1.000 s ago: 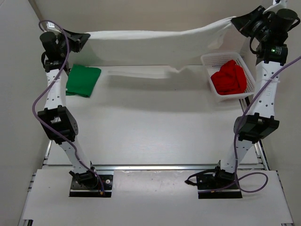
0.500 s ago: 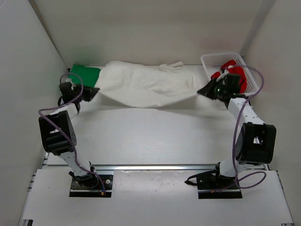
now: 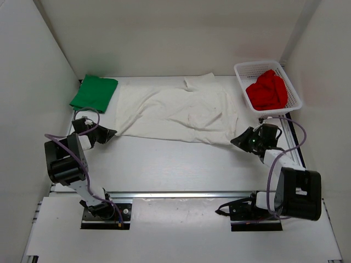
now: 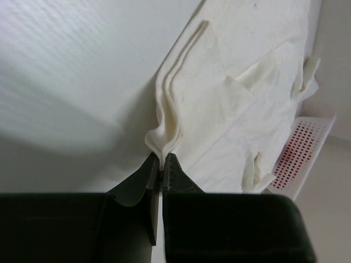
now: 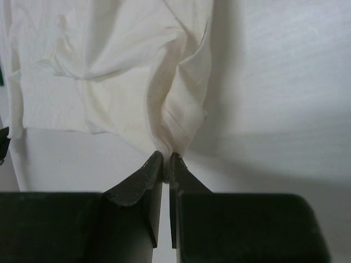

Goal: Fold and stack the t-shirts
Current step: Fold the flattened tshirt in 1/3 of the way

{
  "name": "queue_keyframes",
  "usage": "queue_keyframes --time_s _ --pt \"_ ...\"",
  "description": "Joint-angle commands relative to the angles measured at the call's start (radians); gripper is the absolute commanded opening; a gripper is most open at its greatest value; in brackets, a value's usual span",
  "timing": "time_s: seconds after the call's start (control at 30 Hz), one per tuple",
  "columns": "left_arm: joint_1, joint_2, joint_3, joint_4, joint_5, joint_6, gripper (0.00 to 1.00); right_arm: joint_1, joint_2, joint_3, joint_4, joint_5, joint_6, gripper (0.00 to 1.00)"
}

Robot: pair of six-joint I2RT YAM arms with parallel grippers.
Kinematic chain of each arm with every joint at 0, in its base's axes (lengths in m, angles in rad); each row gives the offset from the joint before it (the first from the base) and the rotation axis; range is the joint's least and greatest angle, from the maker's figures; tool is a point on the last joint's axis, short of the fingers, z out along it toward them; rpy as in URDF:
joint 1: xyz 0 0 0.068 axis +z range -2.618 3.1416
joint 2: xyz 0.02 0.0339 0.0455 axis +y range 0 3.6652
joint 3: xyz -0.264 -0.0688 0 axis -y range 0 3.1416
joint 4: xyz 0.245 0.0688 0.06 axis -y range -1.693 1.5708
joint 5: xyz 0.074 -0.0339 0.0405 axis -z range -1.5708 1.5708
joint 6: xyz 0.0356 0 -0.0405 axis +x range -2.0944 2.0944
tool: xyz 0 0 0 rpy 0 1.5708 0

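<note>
Fixed overhead view with both wrist views. Nearest the camera, the two arm bases stand on a white board (image 3: 175, 235) at the near edge of the table (image 3: 175, 164). The table is a plain white surface enclosed by a pale left wall (image 3: 27, 82), right wall (image 3: 329, 109) and back wall (image 3: 175, 38).

Two grippers are in view, both low over the table. The left gripper (image 3: 112, 133) has its jaws pressed together on the near left corner of the white t-shirt (image 3: 175, 109), and its wrist view shows stacked hem edges pinched at the fingertips. The right gripper (image 3: 236, 141) is clamped the same way on the near right corner.

Three t-shirts are counted.
- **White:** it lies spread and wrinkled between the two grippers and extends away from them. One sleeve lies at its far edge.
- **Green:** the green t-shirt (image 3: 94, 93) is folded flat beyond the left gripper, just beside the white cloth. Whether the two touch cannot be told.
- **Red:** the red t-shirt (image 3: 267, 90) is bunched inside the single white mesh basket (image 3: 241, 68), beyond the right gripper.

In the left wrist view the basket is partly hidden by the white cloth, and red shows only through its mesh. Each wrist view's lower part is blocked by the gripper body.
</note>
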Motion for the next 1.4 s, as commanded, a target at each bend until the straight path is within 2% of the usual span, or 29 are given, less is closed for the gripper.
queue_keyframes --time_s 0.0,0.17,0.27,0.37,0.5,0.63,0.73,0.77,0.83,0.9,0.93,1.0,1.03,1.1,1.17,1.2,1.23,1.3,1.33,1.37 --pt "0.054 -0.094 -0.002 -0.174 -0.065 0.14 0.0 -0.03 -0.116 -0.072 -0.018 0.053 0.03 0.0" --pt "0.088 -0.171 -0.022 -0.342 -0.155 0.217 0.0 -0.041 -0.318 -0.19 -0.173 0.14 0.058 0.0" --pt "0.102 -0.241 -0.03 -0.44 -0.21 0.255 0.0 -0.123 -0.504 -0.228 -0.281 0.117 0.074 0.0" --pt "0.073 -0.303 -0.066 -0.513 -0.301 0.303 0.0 -0.205 -0.646 -0.285 -0.357 0.022 0.094 0.0" --pt "0.058 -0.427 -0.143 -0.605 -0.399 0.337 0.0 -0.179 -0.72 -0.317 -0.467 0.025 0.181 0.0" --pt "0.048 -0.522 -0.147 -0.696 -0.488 0.331 0.0 -0.159 -0.763 -0.311 -0.599 0.068 0.249 0.0" --pt "0.032 -0.532 -0.128 -0.737 -0.507 0.323 0.11 -0.11 -0.789 -0.282 -0.677 0.14 0.277 0.0" --pt "0.042 -0.532 -0.122 -0.744 -0.533 0.319 0.19 -0.099 -0.797 -0.276 -0.687 0.16 0.272 0.01" --pt "0.05 -0.516 -0.104 -0.756 -0.55 0.308 0.54 -0.088 -0.797 -0.247 -0.678 0.169 0.266 0.23" --pt "0.048 -0.519 -0.067 -0.764 -0.513 0.294 0.72 -0.075 -0.788 -0.196 -0.671 0.235 0.225 0.36" --pt "0.039 -0.513 -0.039 -0.762 -0.492 0.291 0.75 -0.055 -0.777 -0.141 -0.671 0.251 0.187 0.53" --pt "-0.005 -0.536 -0.013 -0.747 -0.467 0.288 0.76 -0.017 -0.745 -0.064 -0.67 0.303 0.133 0.57" --pt "-0.024 -0.556 -0.004 -0.73 -0.464 0.292 0.75 0.023 -0.73 -0.025 -0.662 0.314 0.11 0.58" --pt "-0.12 -0.609 -0.011 -0.681 -0.493 0.303 0.75 0.086 -0.682 0.0 -0.577 0.291 0.071 0.49" --pt "-0.193 -0.686 -0.05 -0.589 -0.426 0.324 0.71 0.169 -0.59 0.035 -0.491 0.28 0.048 0.21" --pt "-0.256 -0.706 -0.08 -0.537 -0.403 0.322 0.71 0.229 -0.513 0.045 -0.449 0.295 0.033 0.15" --pt "-0.286 -0.72 -0.097 -0.494 -0.368 0.314 0.7 0.269 -0.424 0.08 -0.437 0.307 0.009 0.0" --pt "-0.489 -0.726 -0.119 -0.448 -0.393 0.288 0.67 0.316 -0.309 0.111 -0.35 0.344 -0.004 0.0" --pt "-0.587 -0.72 -0.122 -0.426 -0.401 0.28 0.62 0.295 -0.265 0.108 -0.269 0.294 -0.011 0.01" --pt "-0.629 -0.716 -0.142 -0.37 -0.412 0.263 0.55 0.256 -0.222 0.092 -0.225 0.256 0.004 0.1"
